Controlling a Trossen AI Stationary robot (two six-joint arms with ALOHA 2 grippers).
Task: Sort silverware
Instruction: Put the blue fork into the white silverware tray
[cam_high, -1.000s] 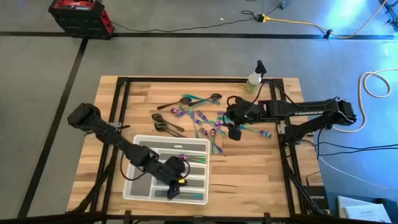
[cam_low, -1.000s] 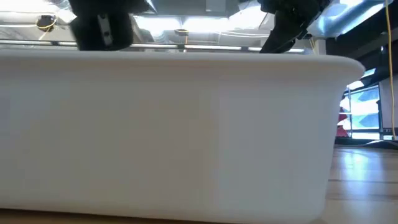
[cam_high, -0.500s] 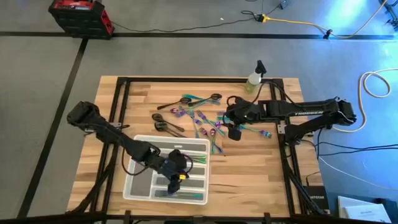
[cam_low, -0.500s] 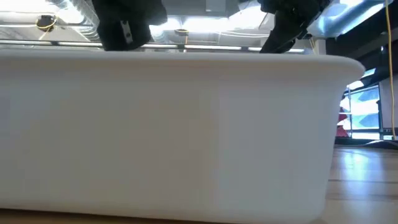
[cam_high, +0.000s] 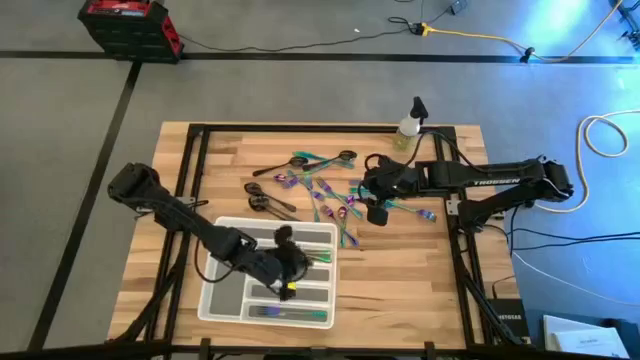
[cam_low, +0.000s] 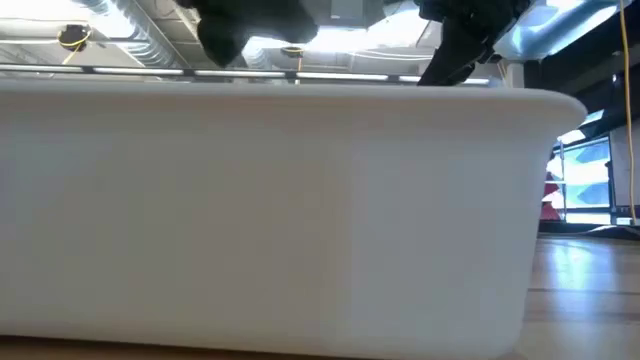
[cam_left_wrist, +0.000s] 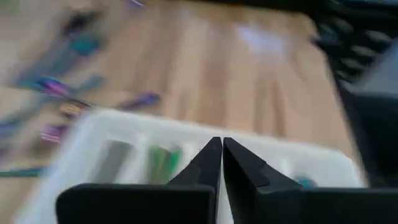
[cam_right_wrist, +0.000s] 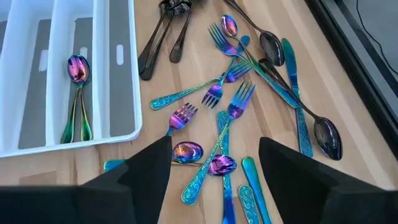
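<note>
While the right pincer (cam_right_wrist: 214, 163) hangs spread wide over the loose silverware (cam_high: 322, 190) on the table (cam_high: 440, 270), the piece most squarely between its fingers in the right wrist view is an iridescent fork (cam_right_wrist: 219, 144), its tines pointing away from the wrist and its handle running back toward the gap. That long axis lies roughly along the pincer's own line of sight, so I judge the wrist would not need to turn for the fingers to close across the handle instead of along it. Two iridescent spoons (cam_right_wrist: 204, 157) lie crosswise just under the gap. Farther out, the near-black pieces (cam_right_wrist: 163, 28) sit beside the tray (cam_high: 215, 300), where two spoons (cam_right_wrist: 77, 93) already rest in one slot. The left pincer (cam_left_wrist: 221, 158), clenched with nothing in it, is over the tray; the right arm is clearly nearer the pile.
</note>
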